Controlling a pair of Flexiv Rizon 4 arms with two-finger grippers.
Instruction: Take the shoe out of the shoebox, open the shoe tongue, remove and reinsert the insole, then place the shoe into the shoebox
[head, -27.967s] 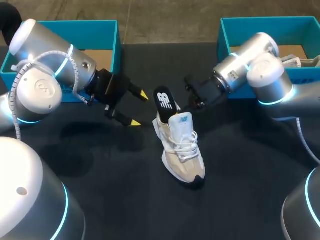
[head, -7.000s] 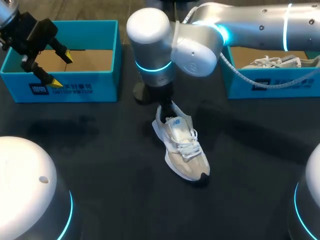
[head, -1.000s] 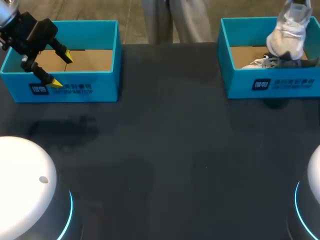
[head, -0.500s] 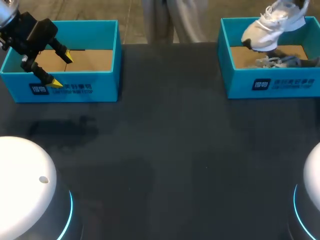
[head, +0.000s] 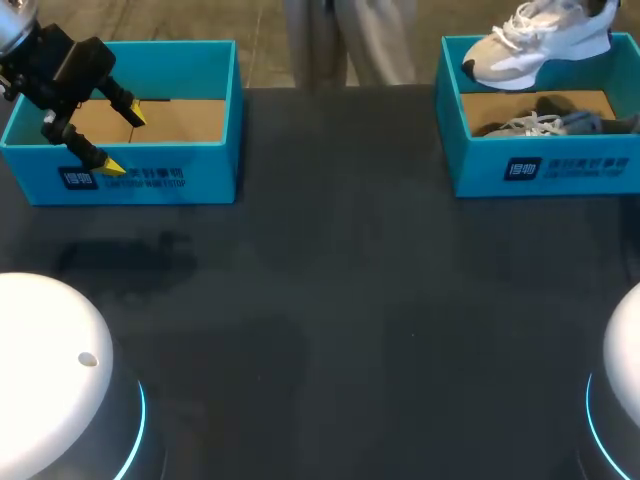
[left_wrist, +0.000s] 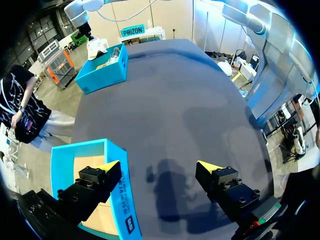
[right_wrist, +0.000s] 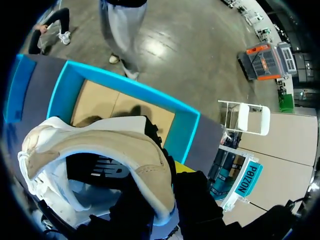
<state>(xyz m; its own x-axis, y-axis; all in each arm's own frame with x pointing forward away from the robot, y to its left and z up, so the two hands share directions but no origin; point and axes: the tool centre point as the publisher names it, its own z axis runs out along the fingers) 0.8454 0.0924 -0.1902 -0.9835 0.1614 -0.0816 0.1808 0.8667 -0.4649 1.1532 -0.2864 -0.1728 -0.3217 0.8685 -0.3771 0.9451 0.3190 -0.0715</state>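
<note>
The dark grey desk carries two boxes at its far edge. The left-hand turquoise cardboard shoebox shows its brown floor. The right-hand turquoise cardboard shoebox holds a grey laced shoe lying inside. Above that box's far rim hangs the beige and white laced sneaker, clear of the box, toe towards the desk's middle. The right pincer pinches the sneaker's heel collar, one finger inside the opening and one outside. The left pincer hovers over the front wall of the left-hand box, fingers spread wide with nothing between them.
</note>
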